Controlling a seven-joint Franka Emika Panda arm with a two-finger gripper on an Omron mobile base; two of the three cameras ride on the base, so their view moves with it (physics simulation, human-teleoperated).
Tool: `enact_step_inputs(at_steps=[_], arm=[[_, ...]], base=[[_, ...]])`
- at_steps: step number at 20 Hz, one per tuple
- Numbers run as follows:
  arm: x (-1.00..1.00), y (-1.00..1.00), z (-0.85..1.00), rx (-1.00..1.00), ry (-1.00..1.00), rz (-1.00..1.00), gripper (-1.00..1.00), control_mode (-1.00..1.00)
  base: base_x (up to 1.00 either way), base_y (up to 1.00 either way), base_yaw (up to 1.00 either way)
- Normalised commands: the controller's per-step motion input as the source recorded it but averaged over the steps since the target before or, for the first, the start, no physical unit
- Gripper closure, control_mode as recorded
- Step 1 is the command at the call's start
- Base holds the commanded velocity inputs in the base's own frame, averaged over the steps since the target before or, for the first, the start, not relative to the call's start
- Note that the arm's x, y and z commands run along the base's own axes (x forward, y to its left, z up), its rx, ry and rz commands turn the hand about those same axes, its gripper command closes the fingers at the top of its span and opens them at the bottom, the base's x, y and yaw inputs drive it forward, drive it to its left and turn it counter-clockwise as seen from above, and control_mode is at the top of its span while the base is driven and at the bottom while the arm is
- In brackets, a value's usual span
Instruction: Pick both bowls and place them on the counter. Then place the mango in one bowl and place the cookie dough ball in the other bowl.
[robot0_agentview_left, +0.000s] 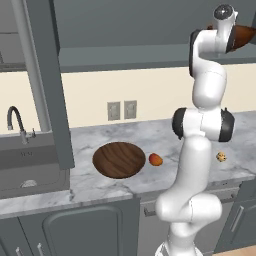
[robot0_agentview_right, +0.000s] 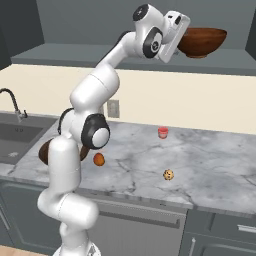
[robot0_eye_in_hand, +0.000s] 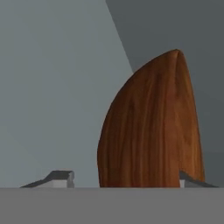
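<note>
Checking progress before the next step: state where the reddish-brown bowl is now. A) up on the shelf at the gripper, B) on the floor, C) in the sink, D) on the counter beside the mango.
A: the reddish-brown bowl sits high on the dark shelf with the gripper at its rim, while the wide dark brown bowl and the mango lie on the counter.

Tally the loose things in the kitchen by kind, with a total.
Wooden bowls: 2, the dark bowl on the counter and the reddish bowl up at the shelf
Mango: 1
Cookie dough ball: 1
Small red cup: 1
Total: 5
</note>
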Motion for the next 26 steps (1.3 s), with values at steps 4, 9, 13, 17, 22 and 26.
enact_step_inputs(at_steps=[4, 9, 13, 17, 22, 26], arm=[[-0.05, 0.00, -0.10, 0.00, 0.00, 0.00, 1.00, -1.00], [-0.32, 0.00, -0.15, 0.00, -0.03, 0.00, 1.00, -1.00], [-0.52, 0.20, -0.29, -0.02, -0.11, 0.00, 1.00, -1.00], [-0.71, 0.39, -0.25, -0.04, -0.15, 0.00, 1.00, -1.00], [-0.86, 0.39, -0.17, -0.03, -0.16, 0.00, 1.00, -1.00], [-0.92, 0.50, -0.33, -0.01, -0.04, 0.00, 1.00, -1.00]], base=[[0.00, 0.00, 0.00], [0.00, 0.00, 0.00], [0.00, 0.00, 0.00], [0.00, 0.00, 0.00], [0.00, 0.00, 0.00], [0.00, 0.00, 0.00]])
